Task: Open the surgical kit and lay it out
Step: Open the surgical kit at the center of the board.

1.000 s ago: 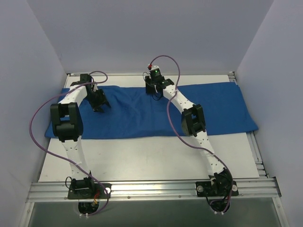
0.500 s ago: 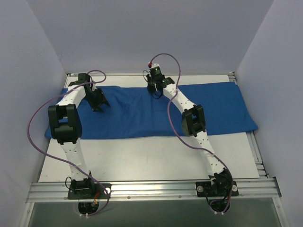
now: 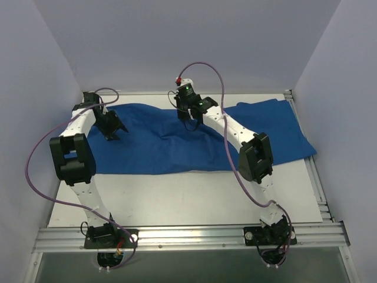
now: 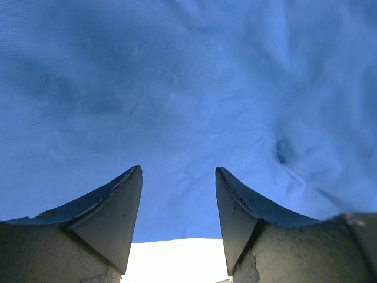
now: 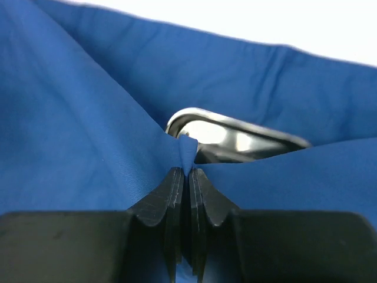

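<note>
Top view first: the blue cloth wrap (image 3: 159,147) lies across the far half of the worktop (image 3: 194,200), running from about 9 o'clock over to 3 o'clock, creased and bunched through the middle. Right jaws are up at 12 o'clock on the far edge of the cloth. On the right wrist camera I've got them closed tight on a pinched fold of the blue cloth wrap (image 5: 88,135), and the fabric peaks right at the tips. Just past that pinch, toward 1 o'clock, a shiny rounded corner of the steel tray (image 5: 235,135) shows in the gap between two flaps of cloth; the rest of it is covered. Left jaws sit at roughly 10 o'clock, over the left end of the wrap. On the left wrist camera they stand apart with nothing between them, blue cloth wrap (image 4: 188,88) filling the view beyond. I can't tell whether the tips touch the fabric.
</note>
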Robot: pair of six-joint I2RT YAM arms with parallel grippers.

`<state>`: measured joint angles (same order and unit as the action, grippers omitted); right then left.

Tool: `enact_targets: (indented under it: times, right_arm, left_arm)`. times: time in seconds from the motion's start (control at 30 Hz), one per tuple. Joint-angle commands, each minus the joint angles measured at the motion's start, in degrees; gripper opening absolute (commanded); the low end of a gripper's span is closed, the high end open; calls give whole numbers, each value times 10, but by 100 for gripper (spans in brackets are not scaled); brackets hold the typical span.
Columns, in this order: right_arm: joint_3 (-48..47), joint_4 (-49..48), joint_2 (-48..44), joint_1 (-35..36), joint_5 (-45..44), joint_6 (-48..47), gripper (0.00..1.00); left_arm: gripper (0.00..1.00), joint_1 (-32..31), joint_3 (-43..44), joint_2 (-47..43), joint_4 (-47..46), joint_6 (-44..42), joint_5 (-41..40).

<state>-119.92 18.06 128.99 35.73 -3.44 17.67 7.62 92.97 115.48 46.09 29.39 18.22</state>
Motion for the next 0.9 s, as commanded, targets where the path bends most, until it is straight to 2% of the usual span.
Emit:
enact_targets:
  times: [0.0,0.37,0.43,0.47,0.57,0.6,0.7,0.8,0.87]
  right_arm:
    - [79,7,-91,28,-31,11,0]
    - [396,-13,-266,64,-66,60,0]
    - [446,-21,-291,67,-64,65,0]
    - [458,-29,-300,68,-59,68,0]
    - [478,-28,-304,73,-34,71,12]
    - [478,-26,-305,73,-32,78,28]
    - [451,-16,-317,69,-46,80,53]
    - [372,21,-307,52,-90,84,66]
    - [301,64,-280,22,-132,99,68]
  left_arm:
    - [61,6,6,-47,3,3,8]
    - [63,6,-19,-86,1,8,18]
    - [67,0,-33,-99,-11,10,22]
    - [75,-2,-35,-103,-15,11,23]
    - [80,-21,-32,-100,-17,12,21]
    - [80,-25,-29,-94,-13,12,17]
    - [80,-40,-17,-83,-11,9,11]
    - [79,-54,2,-71,-6,-1,-7]
    - [79,-65,28,-59,2,-13,-18]
